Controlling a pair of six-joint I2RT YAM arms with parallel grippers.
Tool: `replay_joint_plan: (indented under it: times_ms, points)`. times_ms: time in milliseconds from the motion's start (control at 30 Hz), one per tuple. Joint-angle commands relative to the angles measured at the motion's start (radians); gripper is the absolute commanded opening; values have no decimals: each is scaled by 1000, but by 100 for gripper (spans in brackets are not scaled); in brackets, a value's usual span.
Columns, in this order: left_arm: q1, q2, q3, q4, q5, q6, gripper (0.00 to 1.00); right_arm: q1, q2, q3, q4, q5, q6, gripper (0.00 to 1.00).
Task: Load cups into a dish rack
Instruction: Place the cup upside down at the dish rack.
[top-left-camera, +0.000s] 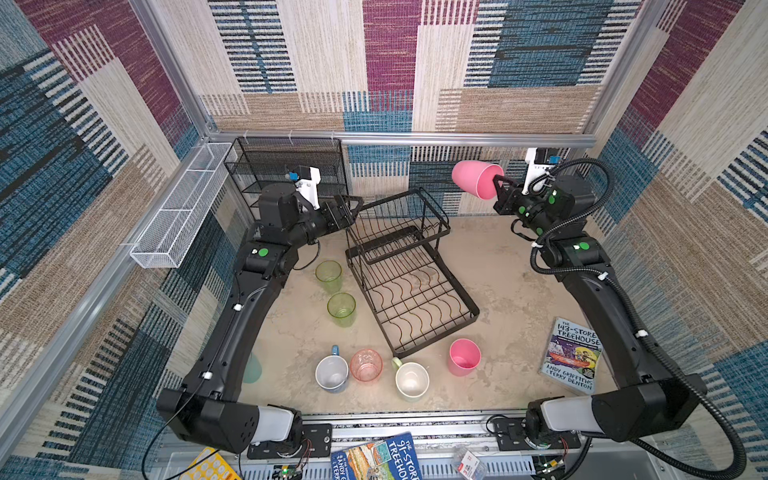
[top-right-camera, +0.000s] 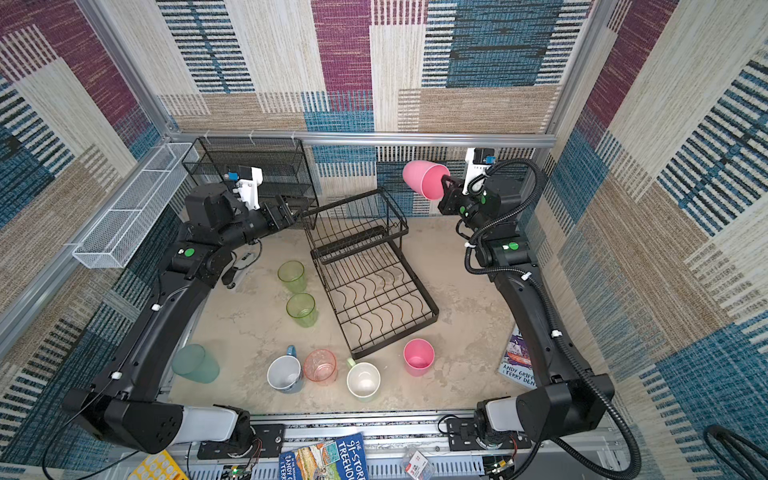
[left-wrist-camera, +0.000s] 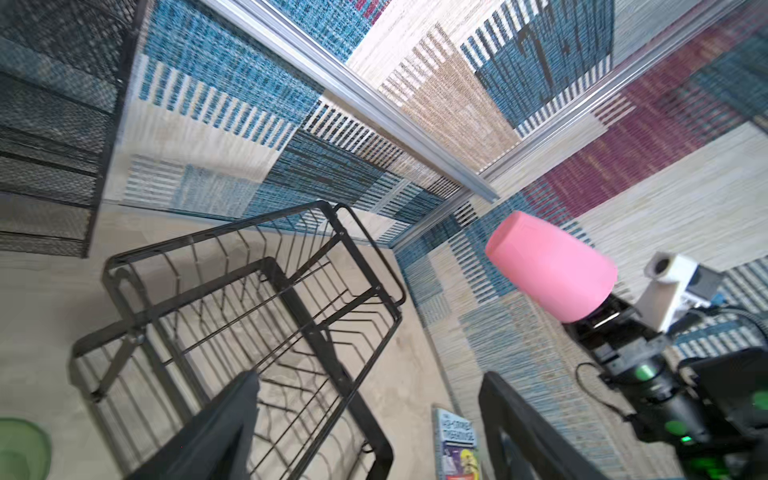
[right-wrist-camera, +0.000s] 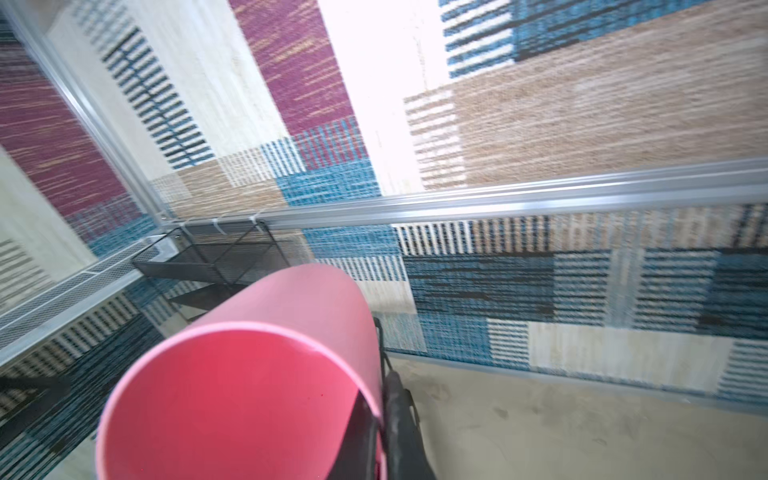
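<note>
— At back left, our left gripper (top-left-camera: 353, 212) gapes wide and empty beside the one dish rack (top-left-camera: 409, 282), whose long axis runs far-left to near-right.
— Cups?
— We count eight. Seven stand mouths up on the tabletop (top-left-camera: 498, 299): teal tumbler (top-right-camera: 195, 363), two clear-green tumblers (top-left-camera: 328, 276), blue mug (top-left-camera: 331, 372), clear-pink tumbler (top-left-camera: 366, 365), pale-green mug (top-left-camera: 411, 380), pink tumbler (top-left-camera: 464, 356). Our right gripper (top-left-camera: 496, 181) pinches the rim of the second pink tumbler (top-left-camera: 473, 178), raised and sideways, base pointing left.

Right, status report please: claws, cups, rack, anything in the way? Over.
Right claw shut on pink tumbler, held aloft, tipped sideways. Left claw open beside dish rack. Rack empty; seven cups on table. Nothing blocking.
</note>
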Motion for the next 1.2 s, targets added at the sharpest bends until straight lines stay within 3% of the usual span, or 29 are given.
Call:
replay_joint_plan:
  times_ms: [0, 333, 533, 833, 1167]
  points:
    - [0, 60, 38, 197, 74, -260, 86, 2, 17, -31, 233, -202, -8, 0]
    - [-48, 290, 187, 429, 97, -633, 86, 12, 134, -58, 442, -372, 0, 0]
    - [-92, 381, 274, 456, 103, -723, 86, 17, 202, -58, 547, -435, 22, 0]
    - [-129, 415, 253, 499, 86, -824, 85, 31, 251, -72, 687, -470, 70, 0]
    - [-156, 427, 223, 546, 73, -878, 84, 58, 313, -28, 699, -464, 57, 0]
